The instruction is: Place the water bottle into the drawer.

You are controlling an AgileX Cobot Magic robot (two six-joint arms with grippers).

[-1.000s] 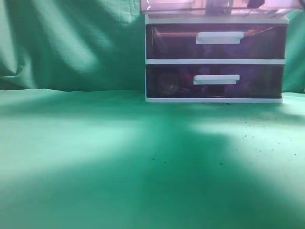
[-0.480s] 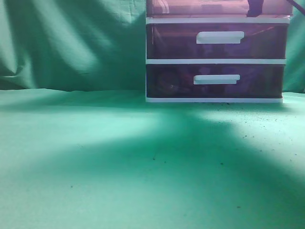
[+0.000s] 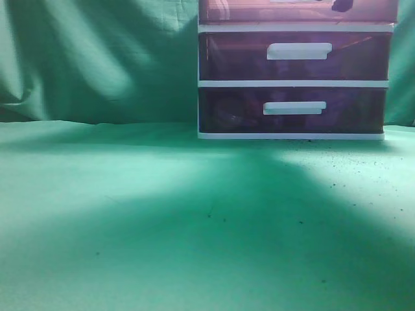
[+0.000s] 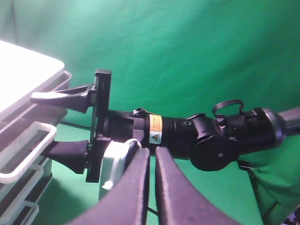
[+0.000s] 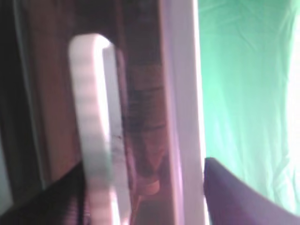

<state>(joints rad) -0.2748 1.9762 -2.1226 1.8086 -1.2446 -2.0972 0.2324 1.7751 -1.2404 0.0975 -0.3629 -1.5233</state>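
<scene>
Green cloth (image 3: 130,214) covers the table and hangs wrinkled behind. On it, right of centre, stands one white-framed drawer unit (image 3: 295,83) of three translucent plastic drawers: the reddish-brown drawer (image 3: 259,11) on top, cut off by the frame edge, and two darker purple drawers (image 3: 227,55) below, each with a white bar handle. The water bottle cannot be made out anywhere. Seen from its wrist, the left gripper (image 4: 152,164) has its dark fingers nearly together, holding nothing. Beyond it the right gripper (image 4: 56,124) stands spread wide at the unit's front, empty; its own blurred close-up shows one handle (image 5: 96,131) between the fingers.
</scene>
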